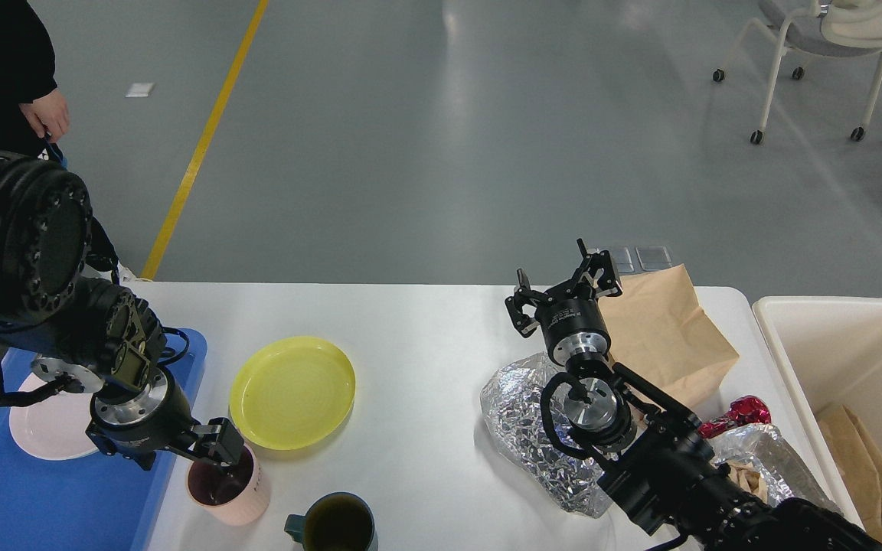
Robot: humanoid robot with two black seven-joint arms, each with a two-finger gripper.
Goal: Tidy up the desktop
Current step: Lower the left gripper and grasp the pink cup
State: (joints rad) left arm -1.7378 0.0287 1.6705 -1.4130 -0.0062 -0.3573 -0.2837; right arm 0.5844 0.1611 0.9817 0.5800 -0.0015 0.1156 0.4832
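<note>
Single head view, high and close, facing forward and down over the smooth white rectangular desktop (426,367) toward grey floor.

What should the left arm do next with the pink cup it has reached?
Probably close on the pink cup and lift it toward the blue tray. The left gripper sits at the cup's rim, one of its fingers seemingly inside, and the tray beside it already holds a white plate. The right gripper hangs open, holding nothing.
</note>
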